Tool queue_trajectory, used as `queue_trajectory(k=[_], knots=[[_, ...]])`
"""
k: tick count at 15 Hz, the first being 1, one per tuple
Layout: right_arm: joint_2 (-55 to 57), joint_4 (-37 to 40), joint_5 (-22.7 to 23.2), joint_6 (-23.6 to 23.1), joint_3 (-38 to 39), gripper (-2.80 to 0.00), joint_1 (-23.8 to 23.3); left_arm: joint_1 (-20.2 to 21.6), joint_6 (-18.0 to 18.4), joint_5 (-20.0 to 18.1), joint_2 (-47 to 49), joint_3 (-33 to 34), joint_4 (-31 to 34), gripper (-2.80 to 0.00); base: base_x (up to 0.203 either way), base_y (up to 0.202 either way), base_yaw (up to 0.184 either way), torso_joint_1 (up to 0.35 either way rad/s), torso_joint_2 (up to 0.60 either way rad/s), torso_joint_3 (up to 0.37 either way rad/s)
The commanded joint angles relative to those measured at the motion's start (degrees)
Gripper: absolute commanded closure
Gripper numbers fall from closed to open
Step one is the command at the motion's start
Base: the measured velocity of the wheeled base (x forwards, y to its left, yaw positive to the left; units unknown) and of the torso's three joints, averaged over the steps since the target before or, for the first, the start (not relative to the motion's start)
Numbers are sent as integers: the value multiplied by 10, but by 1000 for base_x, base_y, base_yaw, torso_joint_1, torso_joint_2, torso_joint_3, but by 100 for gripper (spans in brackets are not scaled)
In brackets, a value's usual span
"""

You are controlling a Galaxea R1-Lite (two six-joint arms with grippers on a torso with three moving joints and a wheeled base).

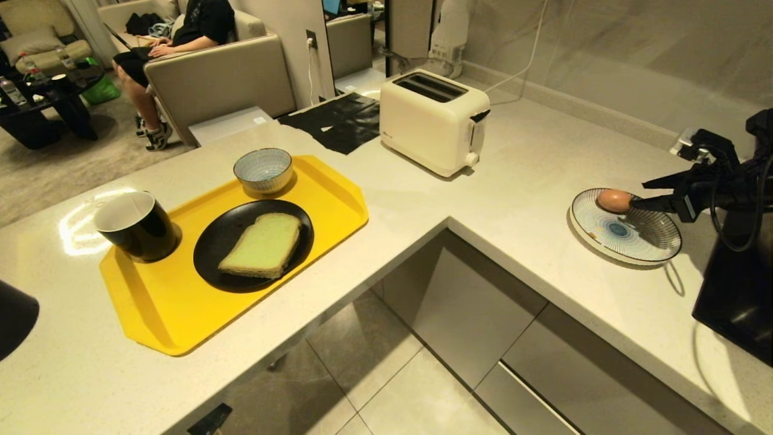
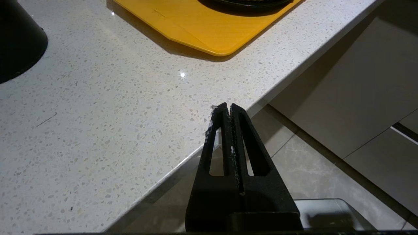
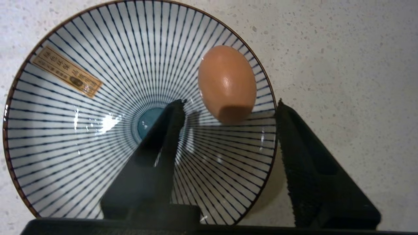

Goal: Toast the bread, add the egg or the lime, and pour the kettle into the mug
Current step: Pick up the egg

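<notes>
My right hand hangs over the egg in the striped plate
Its fingers stand apart, egg lying free near the rim; my left hand, pressed together, sits by the tabletop edge

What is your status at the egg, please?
Right gripper open over striped plate, fingers either side of egg, not gripping. Left gripper shut, parked off counter edge. Nothing in the way.
</notes>
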Motion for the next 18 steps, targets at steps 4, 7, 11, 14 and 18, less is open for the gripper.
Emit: queue_trajectory(k=[4,7,11,14,18], knots=[[12,1,-9,-4,0,-280,12,1,0,0,0,0,0,0,0,0,0,0,0,0],[22,-2,-11,-6,-1,-280,20,0,0,0,0,0,0,0,0,0,0,0,0,0],[27,-5,-41,-6,-1,-280,25,1,0,0,0,0,1,0,0,0,0,0,0,0],[29,-6,-42,-6,-1,-280,28,1,0,0,0,0,0,0,0,0,0,0,0,0],[30,-5,-42,-46,-1,-280,28,0,0,0,0,0,0,0,0,0,0,0,0,0]])
